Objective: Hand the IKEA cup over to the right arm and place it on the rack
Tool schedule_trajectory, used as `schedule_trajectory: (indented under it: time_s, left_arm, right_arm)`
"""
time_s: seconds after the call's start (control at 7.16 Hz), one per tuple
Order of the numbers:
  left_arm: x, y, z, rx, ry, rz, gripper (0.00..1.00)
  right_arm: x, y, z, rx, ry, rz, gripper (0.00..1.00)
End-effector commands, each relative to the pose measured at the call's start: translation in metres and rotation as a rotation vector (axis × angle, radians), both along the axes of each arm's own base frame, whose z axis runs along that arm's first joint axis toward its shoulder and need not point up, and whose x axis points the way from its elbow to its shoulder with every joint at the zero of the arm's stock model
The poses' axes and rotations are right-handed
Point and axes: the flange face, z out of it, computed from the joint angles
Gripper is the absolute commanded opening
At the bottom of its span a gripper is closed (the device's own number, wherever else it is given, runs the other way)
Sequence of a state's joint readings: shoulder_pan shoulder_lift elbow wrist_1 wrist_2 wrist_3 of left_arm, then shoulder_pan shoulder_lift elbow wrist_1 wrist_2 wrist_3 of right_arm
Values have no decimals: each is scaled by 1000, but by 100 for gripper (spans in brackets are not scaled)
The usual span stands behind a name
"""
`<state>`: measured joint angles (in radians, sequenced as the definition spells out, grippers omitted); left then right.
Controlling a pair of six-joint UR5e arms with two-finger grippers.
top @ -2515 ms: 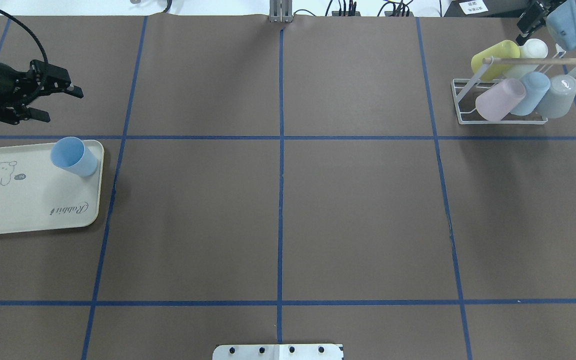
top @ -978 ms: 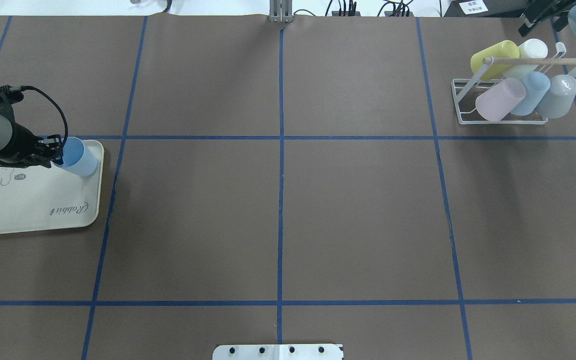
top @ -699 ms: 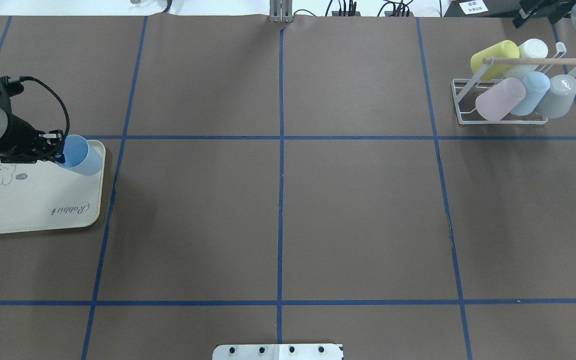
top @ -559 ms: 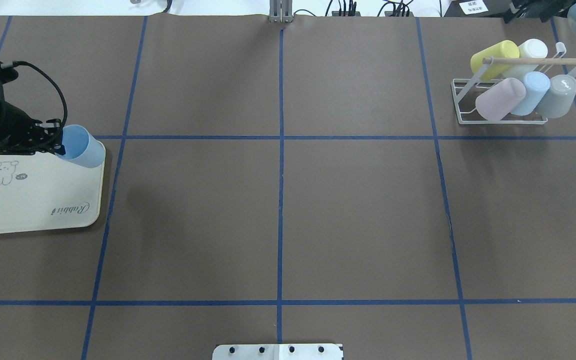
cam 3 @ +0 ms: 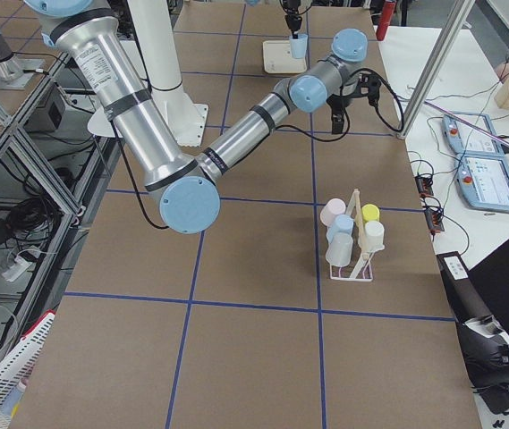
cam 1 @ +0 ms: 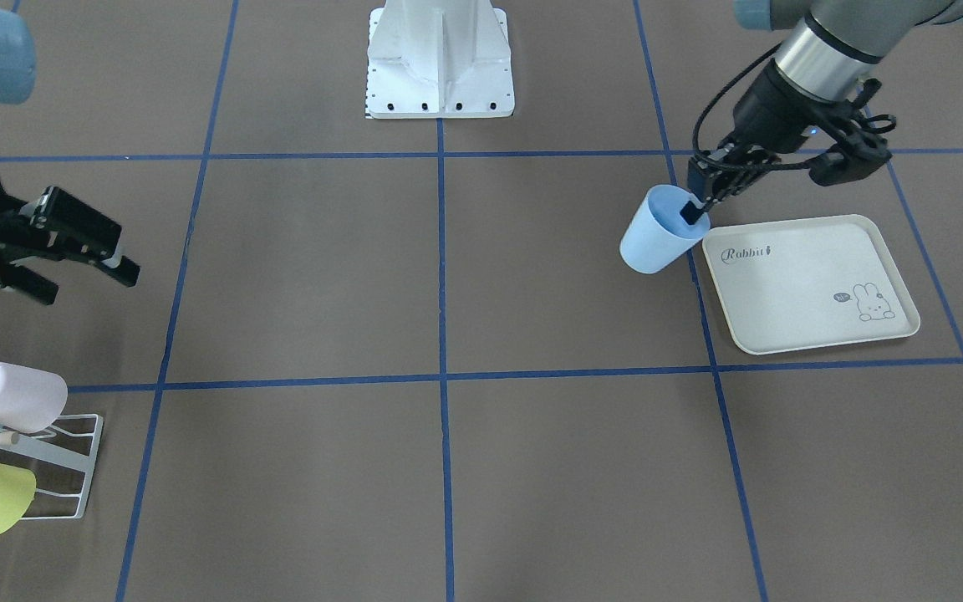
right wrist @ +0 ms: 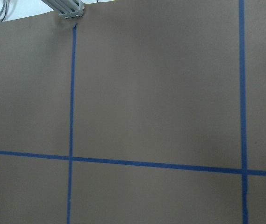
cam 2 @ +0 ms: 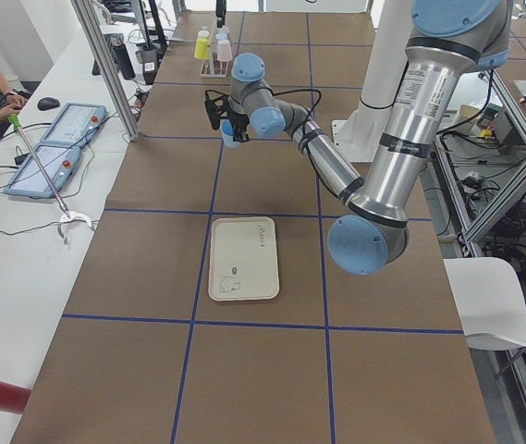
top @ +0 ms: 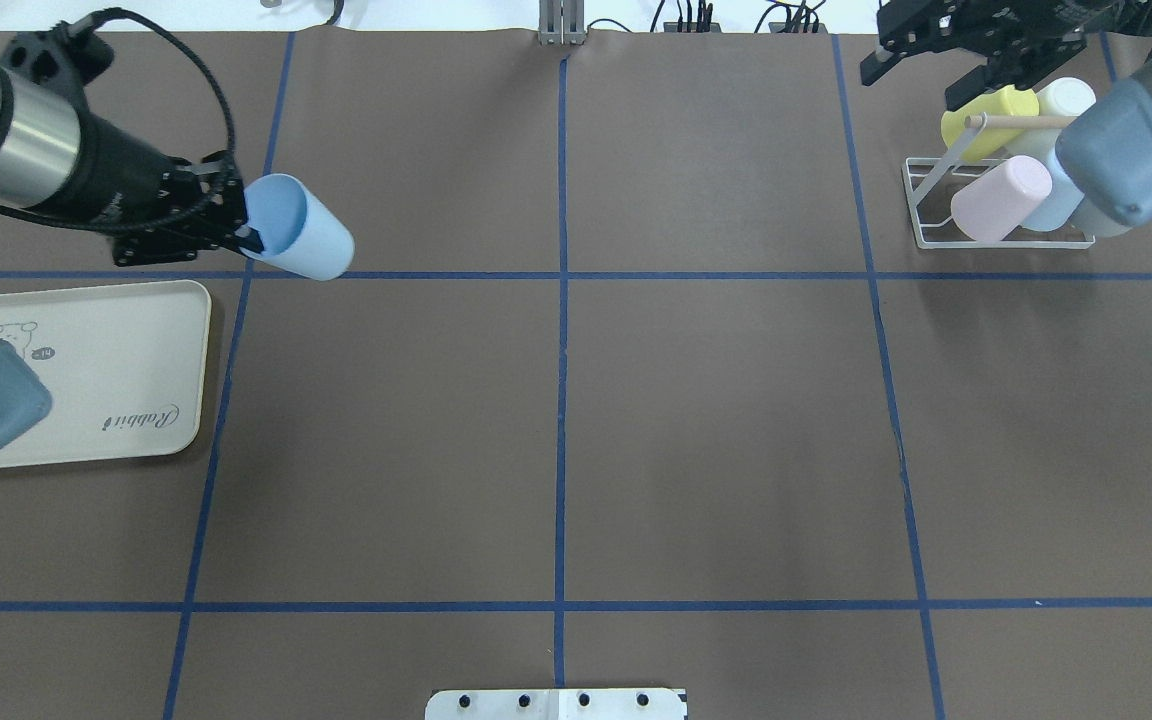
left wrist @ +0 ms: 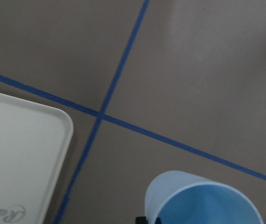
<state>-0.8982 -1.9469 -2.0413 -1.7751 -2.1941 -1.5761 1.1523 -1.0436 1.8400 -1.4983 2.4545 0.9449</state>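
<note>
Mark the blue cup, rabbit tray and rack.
blue cup (top: 308,243): overhead exterior view, outer side wall.
rabbit tray (top: 116,350): overhead exterior view, bare floor.
rack (top: 1021,121): overhead exterior view, wooden rod.

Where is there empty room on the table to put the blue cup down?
The middle squares of the brown table are bare, everywhere between the cream rectangular rabbit tray and the small white wire rack. The tray is bare too. The rack corner is crowded with pastel cups.
</note>
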Motion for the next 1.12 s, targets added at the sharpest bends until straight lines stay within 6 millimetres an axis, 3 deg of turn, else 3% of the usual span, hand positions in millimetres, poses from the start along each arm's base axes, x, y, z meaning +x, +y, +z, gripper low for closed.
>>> schedule_trajectory:
  time_s: [0.0,0.14,0.42,0.56,0.84,0.98]
  left_arm:
    - [46,31,-82,-115,144,20,0]
    - [79,59,-102,-121,214,49,0]
    - [77,69,-115,-203,518,14,0]
    - [73,67,-116,-252,645,-22,0]
    - [56,72,-117,-354,859,-44,0]
    - [49,73,-101,-376,947,-49,0]
  right_arm:
    - [-41,52,-53,-57,-254,128,99]
    - [-57,77,-55,-91,-405,168,99]
    - [-63,122,-12,-20,-619,102,99]
    - [-68,133,-1,4,-734,84,99]
    - [-109,168,16,-43,-1022,85,98]
    - [-117,186,28,-43,-1122,79,97]
